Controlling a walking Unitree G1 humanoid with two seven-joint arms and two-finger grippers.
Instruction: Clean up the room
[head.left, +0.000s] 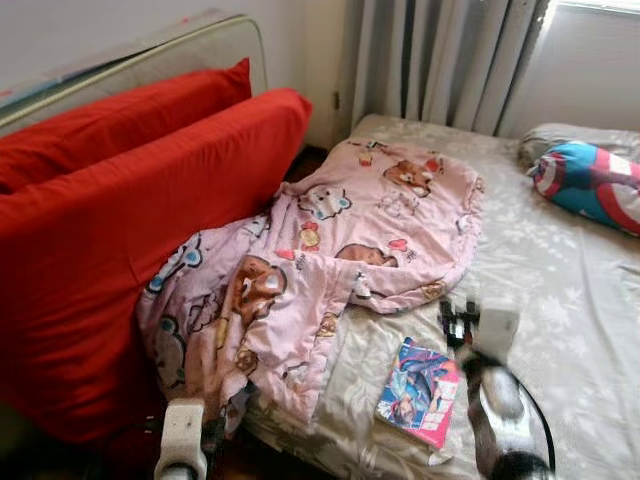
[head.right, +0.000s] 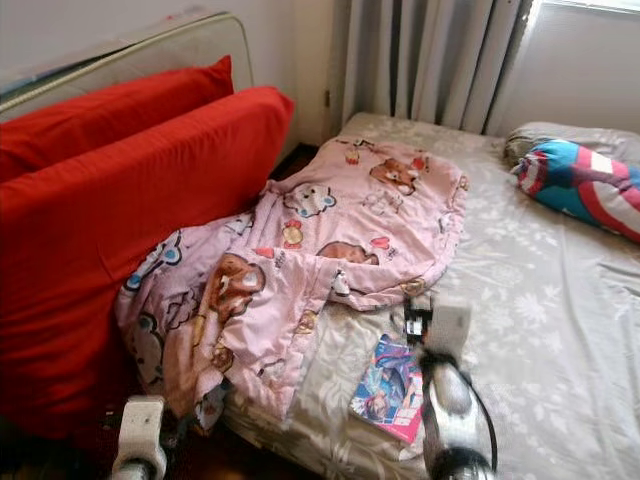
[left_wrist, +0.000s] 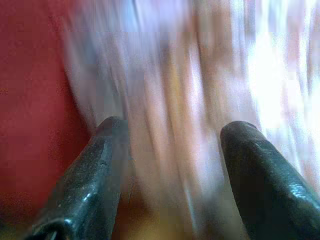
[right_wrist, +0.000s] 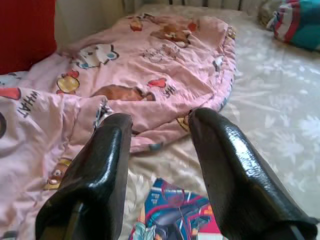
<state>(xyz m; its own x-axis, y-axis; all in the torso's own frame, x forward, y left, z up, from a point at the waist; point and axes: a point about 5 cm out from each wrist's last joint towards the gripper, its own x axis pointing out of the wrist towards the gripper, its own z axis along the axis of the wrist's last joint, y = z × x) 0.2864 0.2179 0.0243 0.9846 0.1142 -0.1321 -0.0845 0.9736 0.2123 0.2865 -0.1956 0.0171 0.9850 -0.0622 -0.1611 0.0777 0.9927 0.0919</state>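
Observation:
A pink cartoon blanket (head.left: 330, 240) lies crumpled across the bed, one end hanging off the near edge beside the red cushions (head.left: 120, 230). A colourful book (head.left: 418, 390) lies flat on the grey floral sheet (head.left: 560, 300) near the bed's front edge. My right gripper (right_wrist: 161, 120) is open and empty, hovering high above the bed near the book (right_wrist: 172, 217) and pointing at the blanket's hem (right_wrist: 150, 135). My left gripper (left_wrist: 175, 125) is open too, low by the hanging blanket and the red cushion (left_wrist: 30, 100); that view is blurred.
A Captain America pillow (head.left: 595, 185) lies at the bed's far right. Grey curtains (head.left: 450, 60) hang behind the bed. A framed board (head.left: 150, 55) leans on the wall behind the red cushions. Bare sheet stretches right of the book.

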